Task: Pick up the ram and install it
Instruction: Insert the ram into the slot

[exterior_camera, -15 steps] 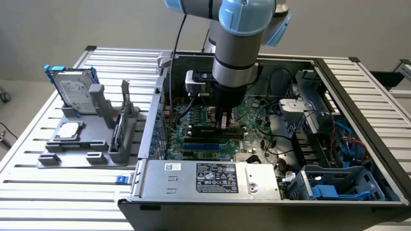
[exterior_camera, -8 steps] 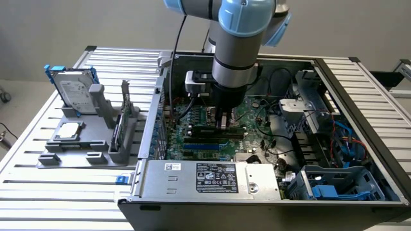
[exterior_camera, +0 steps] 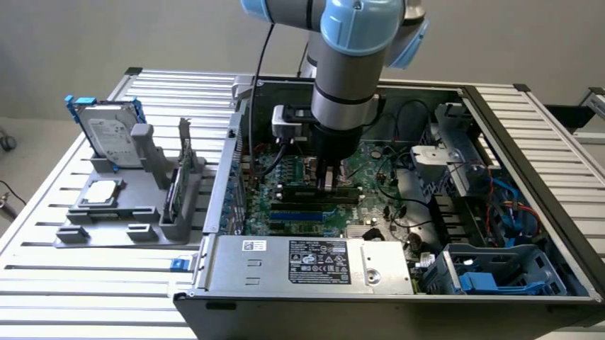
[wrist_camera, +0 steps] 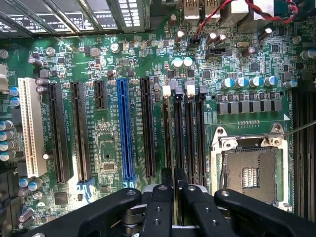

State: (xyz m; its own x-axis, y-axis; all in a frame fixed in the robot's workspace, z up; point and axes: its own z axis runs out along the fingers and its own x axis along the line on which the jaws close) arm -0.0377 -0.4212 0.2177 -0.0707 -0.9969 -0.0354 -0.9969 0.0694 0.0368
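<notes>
1. the gripper (wrist_camera: 174,190) hangs low inside the open computer case (exterior_camera: 529,212), its fingers (wrist_camera: 160,207) drawn narrow on the ram (wrist_camera: 174,174), which shows as a thin dark edge pinched between them.
2. in the wrist view the ram points down at the memory slots (wrist_camera: 183,133), just beside the empty cpu socket (wrist_camera: 252,173). i can't tell whether it touches a slot yet.
3. my worry is that if the stick sits a little off the slot line, or tilted, a push would jam it on the slot wall or strain the motherboard (wrist_camera: 108,148). the white slot latches (wrist_camera: 166,91) could also block it if they aren't fully swung out.
4. the black and blue expansion slots (wrist_camera: 123,133) run alongside and look alike, so landing in the wrong groove seems possible.
5. in the exterior view the arm (exterior_camera: 345,85) drops between cables (exterior_camera: 406,113), which crowd its sides.
6. outside the case, at the exterior view's left, a grey holder (exterior_camera: 118,212) stands with a hard drive (exterior_camera: 109,134) propped in it, well apart from the work.
</notes>
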